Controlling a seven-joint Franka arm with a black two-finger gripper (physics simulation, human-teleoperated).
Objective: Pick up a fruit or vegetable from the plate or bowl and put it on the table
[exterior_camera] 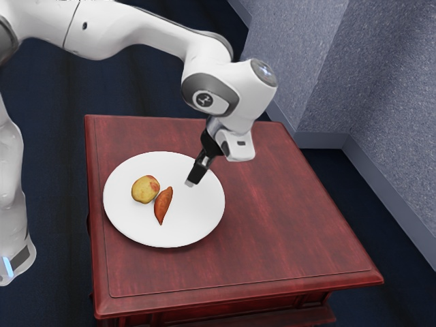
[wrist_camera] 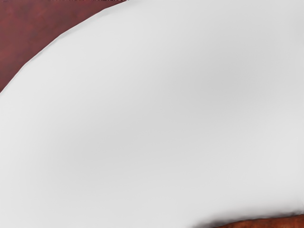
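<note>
On the white plate we see an orange-red sweet potato, slim and tapered at its ends, next to a rounded yellow potato blushed with red. The exterior view gives us both whole, with the gripper at the plate, its fingers' spread impossible to tell; the wrist view adds dark shading along a strip of rusty skin.
</note>
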